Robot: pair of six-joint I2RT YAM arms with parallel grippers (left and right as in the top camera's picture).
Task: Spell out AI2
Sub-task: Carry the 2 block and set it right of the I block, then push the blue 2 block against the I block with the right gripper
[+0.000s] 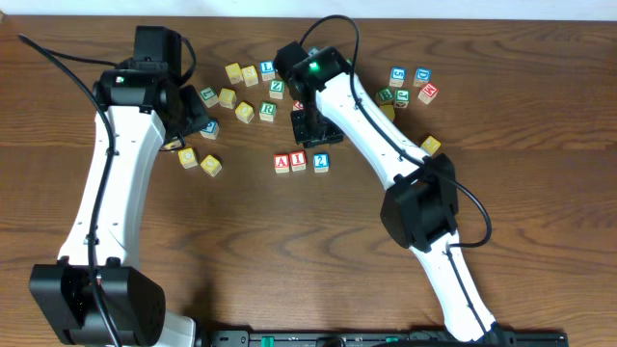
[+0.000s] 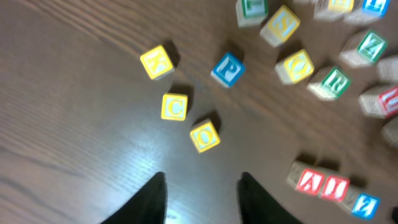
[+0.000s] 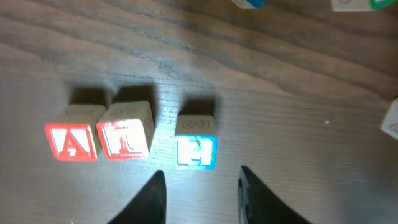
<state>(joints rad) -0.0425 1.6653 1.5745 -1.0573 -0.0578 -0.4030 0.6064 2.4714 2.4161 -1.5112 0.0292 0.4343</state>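
A block [image 3: 71,142], I block [image 3: 127,138], 2 block [image 3: 198,151] aligned | right claw [image 3: 200,186], left claw [image 2: 202,193]: spread, empty | risk: right claw near 2 block, stray sweep knocks it askew

You have a wooden tabletop [image 1: 289,241] strewn with spare letter blocks; take the green R block [image 1: 267,111] as your marker; a yellow block [image 1: 245,112] sits just left of it; a green Z block [image 1: 277,88] lies just beyond it; a red block [image 1: 428,92] and a blue block [image 1: 397,75] sit well to its right, near each other.
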